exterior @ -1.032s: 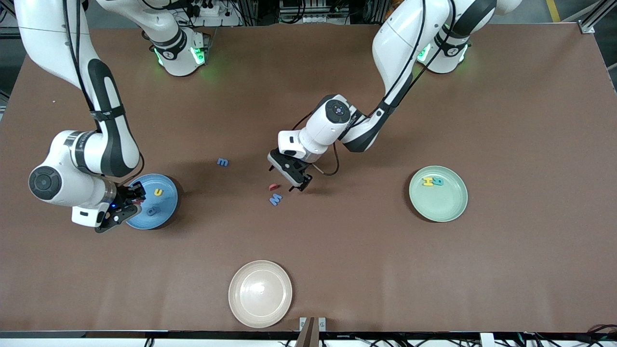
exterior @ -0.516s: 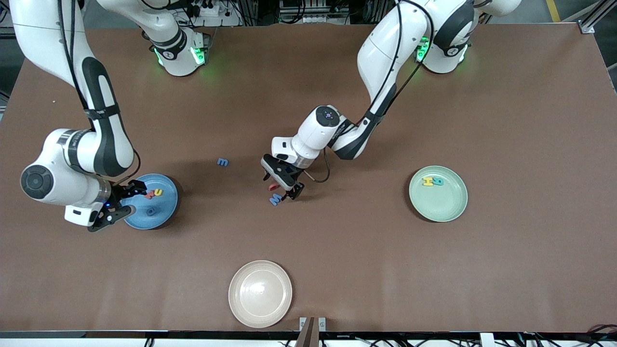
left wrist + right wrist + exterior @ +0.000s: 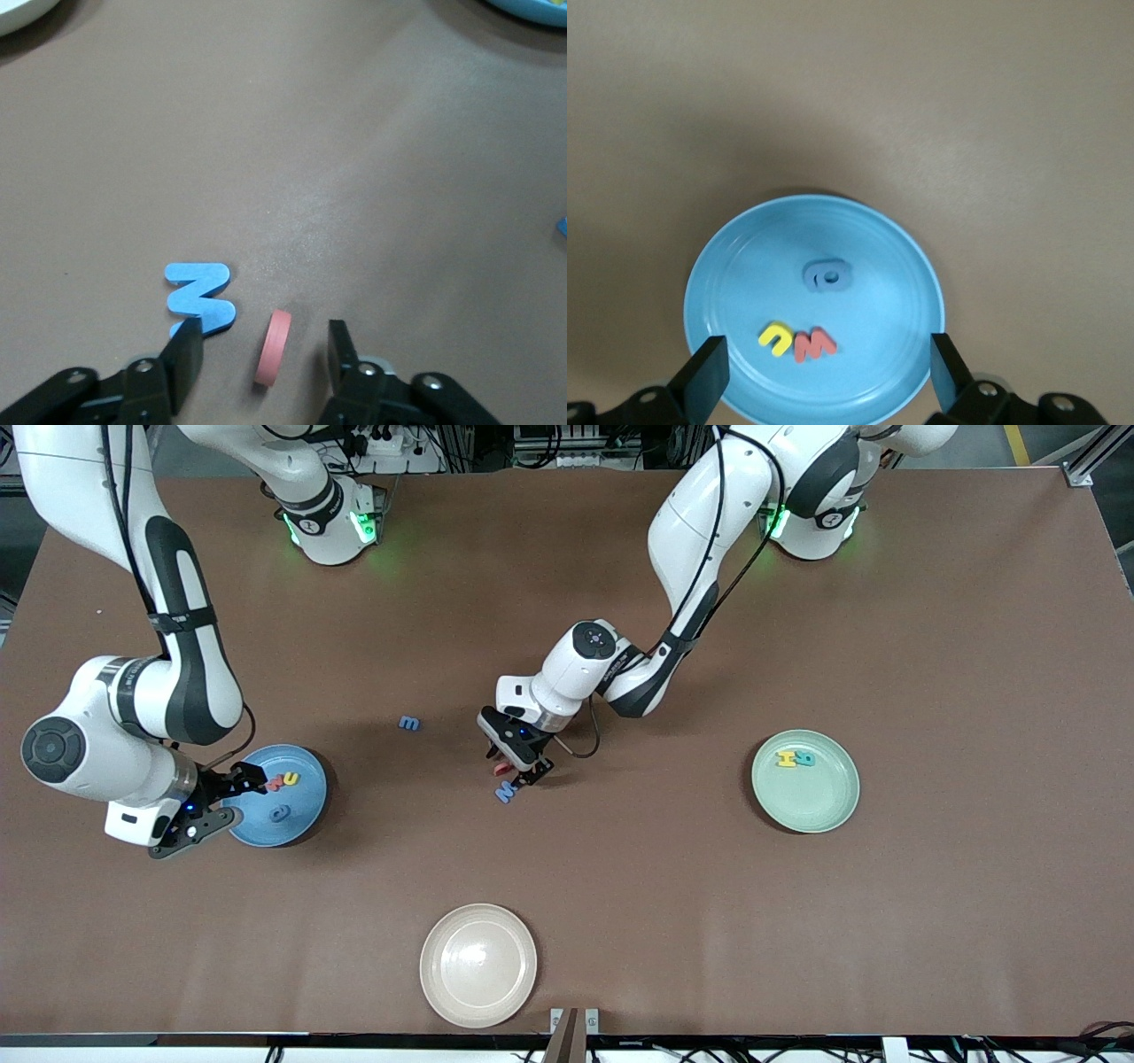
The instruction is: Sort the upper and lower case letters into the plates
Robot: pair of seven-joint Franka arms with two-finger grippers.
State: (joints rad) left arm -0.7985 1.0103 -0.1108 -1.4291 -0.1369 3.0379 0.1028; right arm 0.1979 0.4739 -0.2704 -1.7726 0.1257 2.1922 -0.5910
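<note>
Three letters lay in the sky-blue plate (image 3: pixel 282 797) at the right arm's end of the tabletop (image 3: pixel 930 921): a yellow letter (image 3: pixel 777 336), a red letter (image 3: pixel 812 344) touching it, and a blue letter (image 3: pixel 828 276) a little apart. Two more, a yellow one (image 3: pixel 786 759) and a teal one (image 3: pixel 804 759), sat side by side in the pale green plate (image 3: pixel 806 781) toward the left arm's end. By this count five of the eight were placed.

Three stayed loose on the tabletop near its middle. A small blue letter (image 3: pixel 409 724) lay alone, between the sky-blue plate and the left gripper (image 3: pixel 516 763). That gripper was down at the tabletop with its jaws spread wide around a red letter (image 3: pixel 273 347), which stood on its edge between them, not yet pinched. A blue zigzag letter (image 3: pixel 200 299) lay flat just beside it, nearer to the front camera.

The right gripper (image 3: pixel 217 806) hung over the rim of the sky-blue plate, its jaws wide and holding nothing. A cream-white plate (image 3: pixel 478 965), nearest the front camera, held no letters.
</note>
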